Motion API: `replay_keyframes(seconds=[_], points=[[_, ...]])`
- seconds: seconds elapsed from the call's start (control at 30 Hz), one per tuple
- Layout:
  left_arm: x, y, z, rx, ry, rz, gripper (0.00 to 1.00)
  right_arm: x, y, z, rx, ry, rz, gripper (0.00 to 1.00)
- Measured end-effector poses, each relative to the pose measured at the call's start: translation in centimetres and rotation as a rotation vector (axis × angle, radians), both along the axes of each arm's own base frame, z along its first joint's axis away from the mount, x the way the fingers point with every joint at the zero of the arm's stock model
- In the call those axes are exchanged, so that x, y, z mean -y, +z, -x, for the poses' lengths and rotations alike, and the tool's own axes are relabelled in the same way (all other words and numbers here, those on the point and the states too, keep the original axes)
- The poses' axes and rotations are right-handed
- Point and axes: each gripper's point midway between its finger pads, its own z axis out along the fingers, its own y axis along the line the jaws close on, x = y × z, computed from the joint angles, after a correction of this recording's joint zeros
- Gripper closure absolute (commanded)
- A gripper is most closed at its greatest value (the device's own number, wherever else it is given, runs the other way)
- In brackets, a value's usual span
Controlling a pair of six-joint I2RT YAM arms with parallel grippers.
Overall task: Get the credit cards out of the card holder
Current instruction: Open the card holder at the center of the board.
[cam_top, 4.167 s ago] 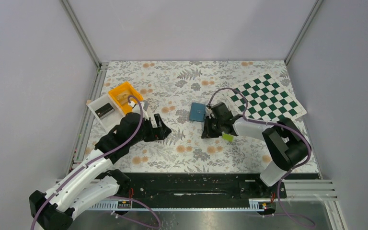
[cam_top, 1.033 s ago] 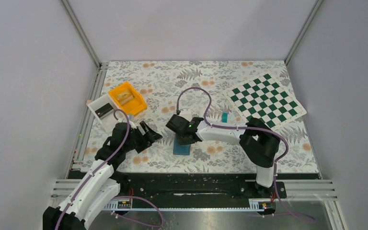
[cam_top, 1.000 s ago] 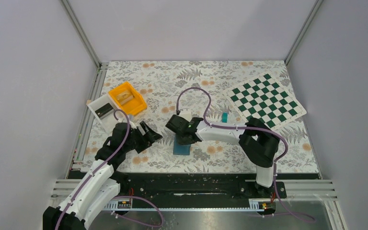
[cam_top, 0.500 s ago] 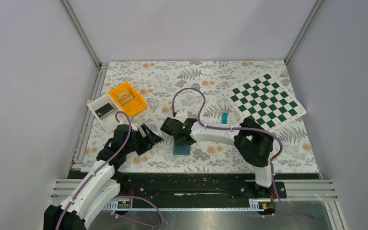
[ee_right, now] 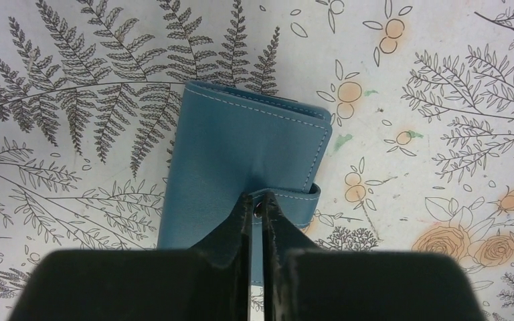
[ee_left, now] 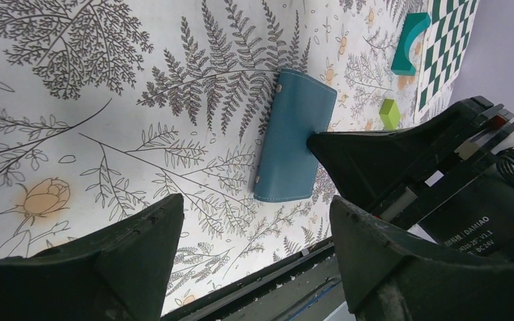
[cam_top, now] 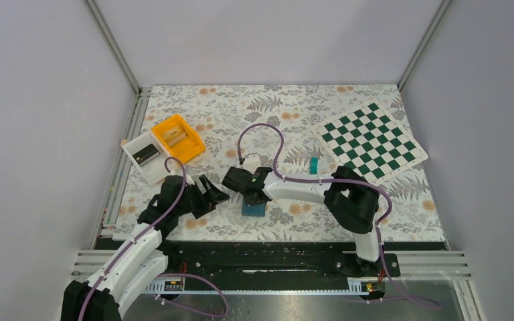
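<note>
Right arm's black motor housing (ee_left: 485,224), lower right of the left wrist view: "DAMIAO" in pale letters, upright in the frame.
Line next to that brand name: looks like "DC24V", also upright, too small for me to be sure.
Top and right wrist views: nothing I can read.

Floral table (cam_top: 274,107) bears card holder (cam_top: 255,210), checkerboard (cam_top: 373,139), orange bin (cam_top: 190,150), white bin (cam_top: 155,171).
</note>
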Motion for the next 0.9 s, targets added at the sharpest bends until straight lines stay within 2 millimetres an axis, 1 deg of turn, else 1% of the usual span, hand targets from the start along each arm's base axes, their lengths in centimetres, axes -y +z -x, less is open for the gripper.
replay_keyframes(seconds=[0.13,0.27,0.53,0.7,0.9], points=[[0.4,-0.5,0.2,-0.012,-0.016,0.017,0.24,0.2,0.4,-0.1,0.021,0.004,-0.020,1.00],[0.7,-0.9,0.3,-0.030,-0.031,0.028,0.26,0.3,0.5,-0.1,0.040,0.016,-0.052,1.00],[1.5,-0.9,0.4,-0.030,-0.067,0.042,0.26,0.6,0.9,0.5,0.069,0.070,-0.137,1.00],[2.4,-1.3,1.2,-0.043,-0.118,0.029,0.21,1.0,1.8,1.0,0.095,0.093,-0.199,1.00],[3.6,-2.1,2.4,-0.055,-0.196,-0.035,0.09,2.1,3.7,1.6,0.141,0.097,-0.304,1.00]])
